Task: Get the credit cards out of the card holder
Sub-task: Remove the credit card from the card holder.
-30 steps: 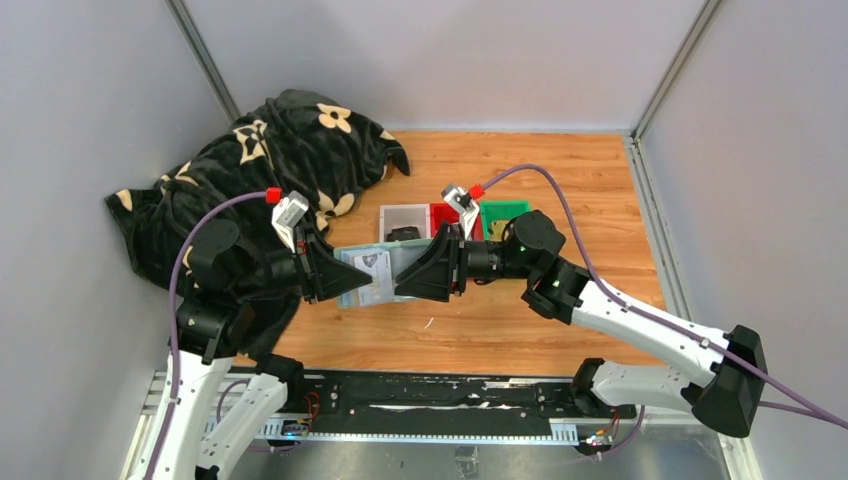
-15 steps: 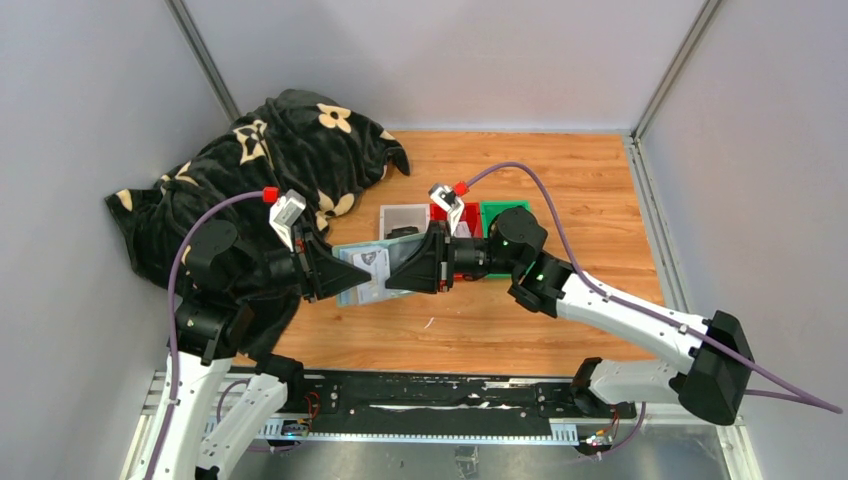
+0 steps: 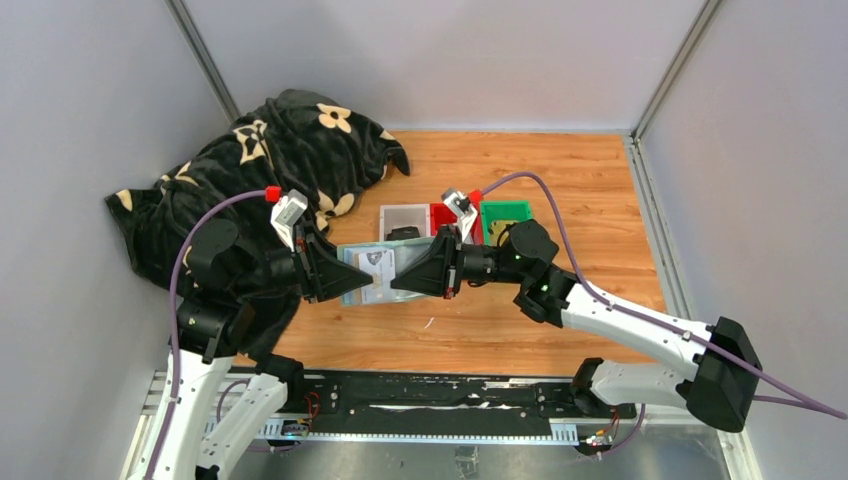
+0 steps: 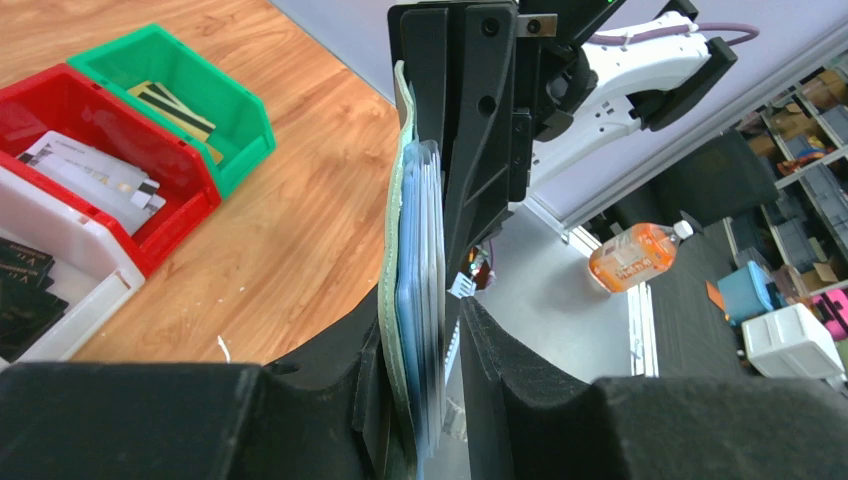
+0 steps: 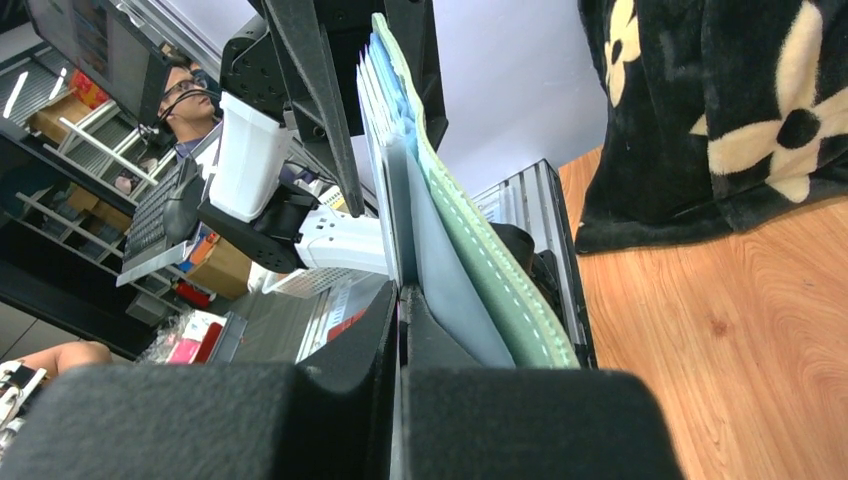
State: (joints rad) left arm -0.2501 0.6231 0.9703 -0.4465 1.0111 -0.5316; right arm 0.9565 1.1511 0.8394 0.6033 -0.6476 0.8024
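The sage-green card holder (image 3: 352,256) hangs open above the table between both grippers. My left gripper (image 3: 362,281) holds its left edge. In the left wrist view the holder (image 4: 404,200) stands edge-on between the fingers (image 4: 500,350), with cards (image 4: 432,260) stacked in its pale slots. My right gripper (image 3: 398,283) is shut on the thin edge of one card (image 5: 378,150) that sticks out of the holder (image 5: 480,260). Black cards (image 4: 20,290) lie in the white tray, silvery-white cards (image 4: 90,172) in the red tray, and gold-striped cards (image 4: 175,100) in the green tray.
White (image 3: 403,212), red (image 3: 443,212) and green (image 3: 505,214) trays stand in a row just behind the grippers. A black blanket with cream flowers (image 3: 270,160) is heaped at the back left, under and behind my left arm. Grey walls close in the sides.
My right gripper pushed slightly left into the holder, then drew back slightly right, and has just shut at the card's edge. My left gripper and the holder stayed almost still.
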